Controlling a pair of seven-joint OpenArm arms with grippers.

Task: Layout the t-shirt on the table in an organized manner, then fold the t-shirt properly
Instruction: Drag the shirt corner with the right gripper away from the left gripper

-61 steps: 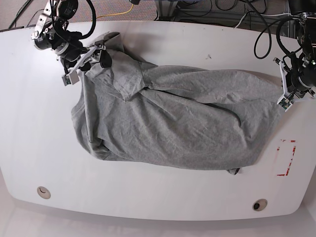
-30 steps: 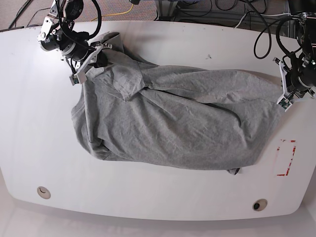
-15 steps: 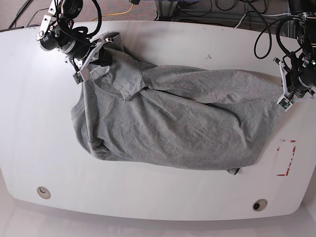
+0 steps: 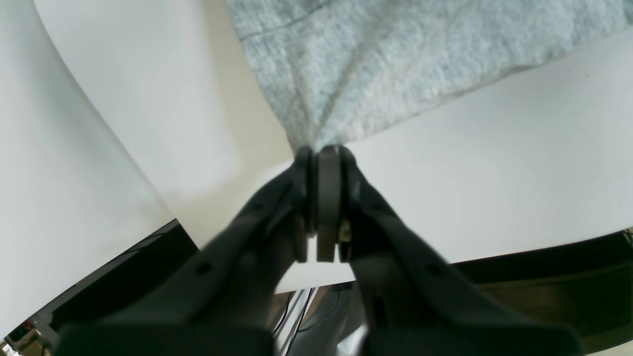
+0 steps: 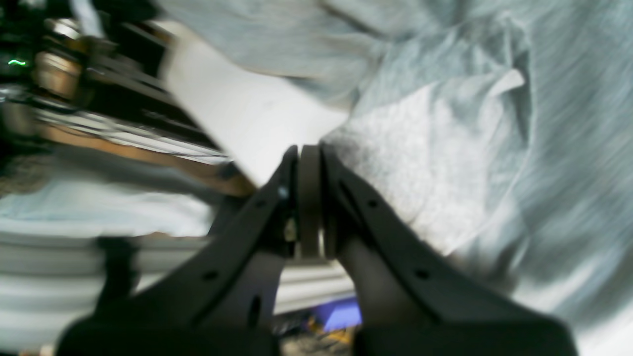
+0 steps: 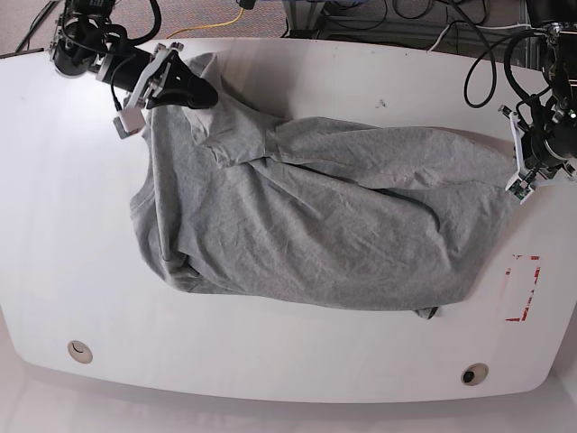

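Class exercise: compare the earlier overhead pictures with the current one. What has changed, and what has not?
The right claw, shut on the t-shirt, swung toward the table's far edge, dragging that corner and shifting its folds. The left claw stayed clamped on the opposite end, unmoved. The rest of the shirt lies unchanged.

We can read no text, label, brand or number in any view. The t-shirt (image 6: 315, 225) shows us only plain grey fabric in the base view, with no lettering visible on it, and the wrist views show the same unmarked cloth. The one sign we find is a red rectangular outline (image 6: 521, 289) marked on the table (image 6: 72, 262), near the table's right edge in the base view, just beside the shirt; it carries no characters that we can make out.
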